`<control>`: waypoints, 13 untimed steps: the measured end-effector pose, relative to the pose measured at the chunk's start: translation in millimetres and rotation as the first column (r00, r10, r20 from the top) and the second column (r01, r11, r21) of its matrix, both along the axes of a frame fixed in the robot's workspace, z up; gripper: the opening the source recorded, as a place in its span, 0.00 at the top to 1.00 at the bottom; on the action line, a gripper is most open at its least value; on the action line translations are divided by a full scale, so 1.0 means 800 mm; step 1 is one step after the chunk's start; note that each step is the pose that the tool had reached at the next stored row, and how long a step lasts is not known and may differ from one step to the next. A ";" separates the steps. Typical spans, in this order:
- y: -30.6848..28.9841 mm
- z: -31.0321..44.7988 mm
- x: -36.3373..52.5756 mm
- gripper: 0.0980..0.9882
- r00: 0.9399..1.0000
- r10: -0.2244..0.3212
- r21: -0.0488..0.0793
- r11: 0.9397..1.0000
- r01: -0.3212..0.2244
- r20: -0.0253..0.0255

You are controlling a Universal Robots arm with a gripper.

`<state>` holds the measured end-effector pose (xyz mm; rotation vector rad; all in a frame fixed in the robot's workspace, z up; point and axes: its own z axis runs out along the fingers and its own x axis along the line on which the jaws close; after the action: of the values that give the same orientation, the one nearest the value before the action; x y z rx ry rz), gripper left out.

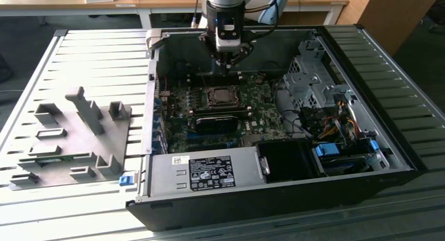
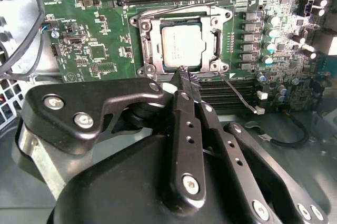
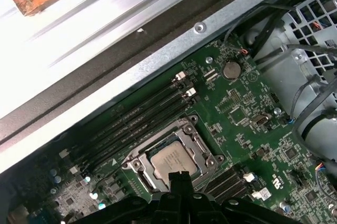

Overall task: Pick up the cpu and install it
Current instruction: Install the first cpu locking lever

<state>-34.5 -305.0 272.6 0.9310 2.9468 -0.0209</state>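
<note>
The cpu (image 2: 181,49) lies flat in the motherboard's socket frame (image 2: 146,50), directly below and just ahead of the gripper (image 2: 185,76), whose fingertips are pressed together and empty, hovering above the chip's near edge.

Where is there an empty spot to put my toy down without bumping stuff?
The ribbed metal table is bare behind the grey fixture blocks, and again right of the computer case in the exterior view. Inside the case it is crowded: the gripper hangs over the motherboard, near the cpu in its socket, with cables alongside.
</note>
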 end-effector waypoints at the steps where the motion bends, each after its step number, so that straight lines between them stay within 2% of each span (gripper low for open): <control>1: 0.0000 0.0000 0.000 0.99 1.000 0.002 0.000 1.000 -0.002 0.000; 4: 0.0000 -0.0001 0.000 0.99 1.000 0.021 0.000 1.000 -0.021 0.000; 9: 0.0000 -0.0008 0.000 0.99 0.994 0.106 0.000 0.994 -0.106 0.000; 13: 0.0000 -0.0010 -0.001 0.99 0.992 0.123 0.000 0.992 -0.123 0.000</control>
<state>-35.2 -305.0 271.7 0.7477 2.9979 -0.0161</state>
